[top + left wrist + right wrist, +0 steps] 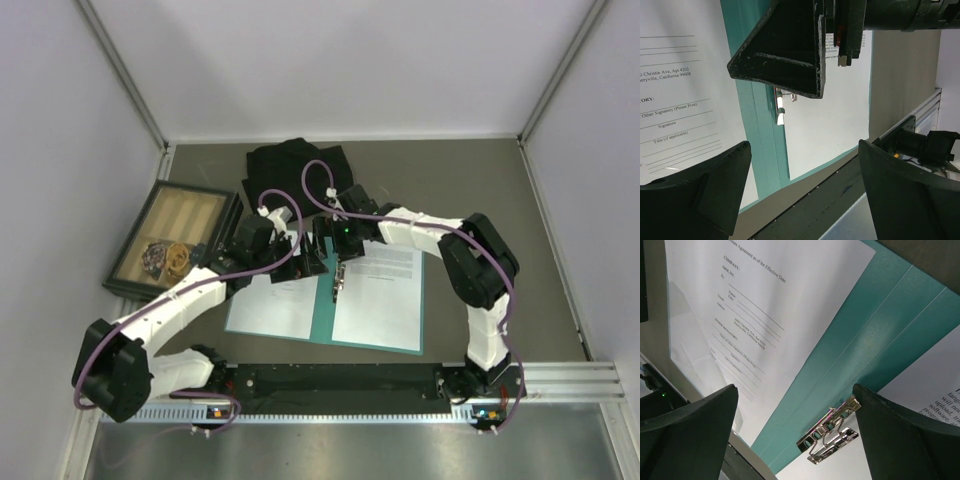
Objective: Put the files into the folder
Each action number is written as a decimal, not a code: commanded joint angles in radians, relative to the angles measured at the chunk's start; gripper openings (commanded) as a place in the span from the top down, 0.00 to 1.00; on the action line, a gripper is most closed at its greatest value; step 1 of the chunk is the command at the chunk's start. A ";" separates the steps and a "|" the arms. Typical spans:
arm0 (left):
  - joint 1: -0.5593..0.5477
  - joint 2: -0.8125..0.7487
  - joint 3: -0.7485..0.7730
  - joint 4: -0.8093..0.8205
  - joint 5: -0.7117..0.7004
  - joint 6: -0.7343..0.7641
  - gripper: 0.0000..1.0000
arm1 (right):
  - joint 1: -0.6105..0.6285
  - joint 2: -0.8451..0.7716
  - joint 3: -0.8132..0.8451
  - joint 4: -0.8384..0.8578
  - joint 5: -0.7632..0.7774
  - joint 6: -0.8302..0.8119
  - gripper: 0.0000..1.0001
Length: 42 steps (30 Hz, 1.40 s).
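Observation:
The teal folder (324, 305) lies open and flat on the table. One white file (272, 305) rests on its left leaf and another file (382, 295) on its right leaf. A small metal clip (832, 436) sits at the spine, touching the right sheet's edge. Both grippers hover close together over the folder's far end. My left gripper (305, 258) is open with nothing between its fingers (695, 195). My right gripper (345, 246) is also open and empty, just above the clip. The left wrist view shows the spine (760, 135), the clip (781, 107) and a right-gripper finger (785, 55).
A dark-framed wooden tray (150, 222) holding small items stands at the left. A black cloth (295, 165) lies behind the folder. A black rail (340, 378) runs along the near edge between the arm bases. Grey walls close in the left, right and back.

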 commanded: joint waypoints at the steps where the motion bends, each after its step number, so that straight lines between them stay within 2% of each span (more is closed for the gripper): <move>1: 0.005 -0.048 0.017 -0.007 -0.017 0.016 0.08 | 0.025 -0.092 -0.011 0.041 -0.023 0.016 0.05; 12: 0.005 -0.106 0.053 -0.077 -0.071 0.042 0.09 | 0.074 -0.144 -0.025 0.010 -0.029 0.039 0.05; 18: 0.032 -0.189 0.165 -0.257 -0.249 0.135 0.10 | 0.123 -0.221 -0.081 -0.020 -0.035 0.128 0.05; 23: 0.040 -0.247 0.230 -0.323 -0.407 0.158 0.10 | 0.146 -0.343 -0.141 -0.051 0.010 0.248 0.04; 27: 0.041 -0.240 0.195 -0.306 -0.419 0.096 0.12 | 0.146 -0.456 -0.218 -0.154 0.225 0.433 0.05; 28: 0.041 -0.232 0.184 -0.298 -0.413 0.082 0.13 | 0.149 -0.478 -0.244 -0.148 0.253 0.541 0.07; 32: 0.043 -0.118 0.088 -0.190 -0.300 0.008 0.28 | 0.160 -0.553 -0.357 -0.088 0.324 0.785 0.16; 33: 0.043 -0.090 0.083 -0.176 -0.261 0.000 0.36 | 0.161 -0.567 -0.365 -0.089 0.353 0.818 0.19; 37: 0.044 0.035 0.075 -0.078 -0.181 -0.001 0.45 | 0.163 -0.599 -0.385 -0.152 0.450 0.904 0.32; 41: 0.043 0.142 0.080 0.000 -0.143 -0.009 0.52 | 0.163 -0.564 -0.436 -0.066 0.404 0.949 0.37; 42: 0.043 0.160 0.083 0.013 -0.129 -0.010 0.55 | 0.163 -0.548 -0.428 -0.059 0.389 0.944 0.41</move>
